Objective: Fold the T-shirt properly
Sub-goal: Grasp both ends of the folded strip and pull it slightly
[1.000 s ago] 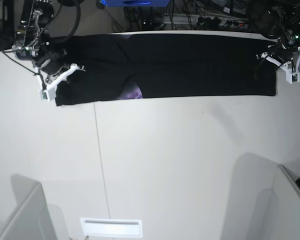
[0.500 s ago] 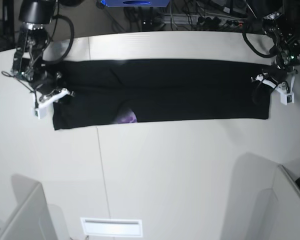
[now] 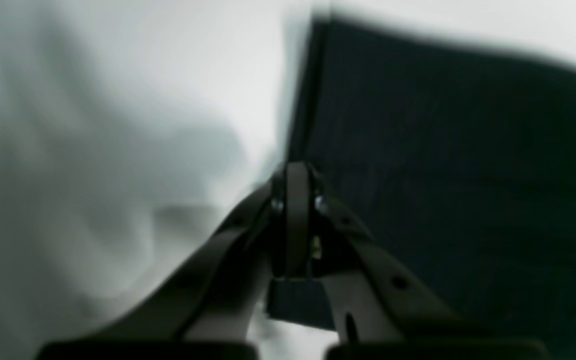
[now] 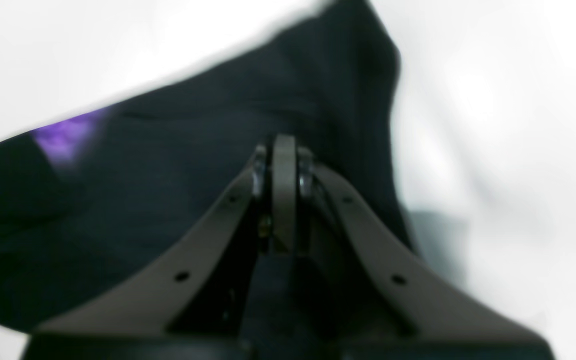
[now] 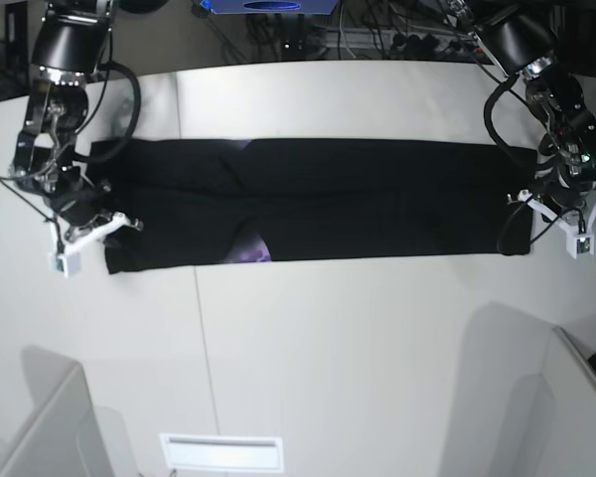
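Note:
The black T-shirt (image 5: 377, 199) lies as a long, flat strip across the white table (image 5: 358, 348). A purple patch of print (image 5: 250, 246) peeks out at its near edge, and the same purple patch (image 4: 63, 137) shows in the right wrist view. My left gripper (image 5: 524, 202) is shut on the strip's right end, and in the left wrist view the left gripper (image 3: 295, 172) sits at the edge of the dark T-shirt (image 3: 468, 175). My right gripper (image 5: 129, 225) is shut on the strip's left end. The right wrist view has the right gripper (image 4: 284, 145) closed over the T-shirt (image 4: 178, 165).
Cables and a blue object (image 5: 268, 6) crowd the space behind the table's far edge. Grey panels rise at the near left corner (image 5: 50, 427) and the near right corner (image 5: 546, 397). A white slotted plate (image 5: 221, 449) lies near the front edge. A seam (image 5: 201, 348) runs down the tabletop.
Both grippers have pulled the T-shirt strip from the table's far edge toward the near side, staying shut on its two ends. The purple patch moved along with it.

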{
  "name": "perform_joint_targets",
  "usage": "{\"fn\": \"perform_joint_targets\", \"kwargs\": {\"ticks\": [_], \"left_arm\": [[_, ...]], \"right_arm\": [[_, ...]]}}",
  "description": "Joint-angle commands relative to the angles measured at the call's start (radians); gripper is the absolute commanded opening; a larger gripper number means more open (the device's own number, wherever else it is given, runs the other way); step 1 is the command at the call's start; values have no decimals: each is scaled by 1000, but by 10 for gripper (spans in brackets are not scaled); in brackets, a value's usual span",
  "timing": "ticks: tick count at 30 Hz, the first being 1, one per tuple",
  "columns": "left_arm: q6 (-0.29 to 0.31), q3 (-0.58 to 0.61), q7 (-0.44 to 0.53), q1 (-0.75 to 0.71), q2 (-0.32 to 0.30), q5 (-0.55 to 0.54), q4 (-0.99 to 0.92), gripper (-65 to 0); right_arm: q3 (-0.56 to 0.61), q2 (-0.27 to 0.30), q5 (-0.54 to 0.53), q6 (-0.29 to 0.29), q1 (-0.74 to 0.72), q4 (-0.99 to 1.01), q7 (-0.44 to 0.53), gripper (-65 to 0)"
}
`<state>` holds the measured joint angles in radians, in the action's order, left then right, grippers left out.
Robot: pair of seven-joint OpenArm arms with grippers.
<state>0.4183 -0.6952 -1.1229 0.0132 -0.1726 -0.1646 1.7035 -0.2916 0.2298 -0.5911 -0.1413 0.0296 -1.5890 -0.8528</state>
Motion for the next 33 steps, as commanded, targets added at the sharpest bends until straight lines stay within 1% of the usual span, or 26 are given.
{"fn": "perform_joint_targets", "kwargs": {"ticks": [1,2,4,6,8,10,12,15,18,20,22,23,24,28,33], "left_arm": [[-3,-10,-3,20,-17,-8,60,-650],[1,-28,-23,20,-17,-8,100,-650],[3,-62,-38,15,-18,-14,143,-650],[21,-105,-38,4,-25,-72,148,-650],[41,-143,-38,-22,-31,-128,145,-650],[49,-149,-38,-40,-51,-178,145,-650],[49,-156,-33,-66,-61,-206,128,-650],[49,-159,-32,-72,-66,-224,73,-650],[49,-157,-30,-65,-66,-226,11,-392],[50,-149,-13,-49,-66,-226,-35,-201],[50,-148,42,-42,-61,-226,-78,-71],[50,-148,70,-38,-61,-226,-109,-18],[50,-148,89,-31,-61,-226,-141,0],[50,-105,109,-6,-64,-226,-270,0],[50,-70,109,6,-63,-226,-322,0]], "right_arm": [[-2,13,-8,-5,11,-52,13,-650],[-2,9,-8,-5,37,-87,16,-650],[-8,-19,-8,-5,89,-144,20,-650],[-10,-39,-8,-5,155,-208,23,-650],[-7,-54,-8,-7,217,-265,51,-650],[-2,-73,-8,-7,275,-313,83,-650],[-2,-96,-7,-7,323,-336,99,-650],[-1,-119,-7,-7,369,-345,105,-650],[-1,-120,-7,-8,396,-343,105,-650],[-1,-120,-7,-8,398,-343,105,-650],[-1,-120,-7,-8,405,-345,105,-650],[-1,-120,-7,-8,407,-347,105,-650],[-1,-120,-7,-8,408,-347,105,-650],[-1,-120,-7,-8,410,-347,105,-650],[-1,-120,-7,-8,410,-348,105,-650]]}}
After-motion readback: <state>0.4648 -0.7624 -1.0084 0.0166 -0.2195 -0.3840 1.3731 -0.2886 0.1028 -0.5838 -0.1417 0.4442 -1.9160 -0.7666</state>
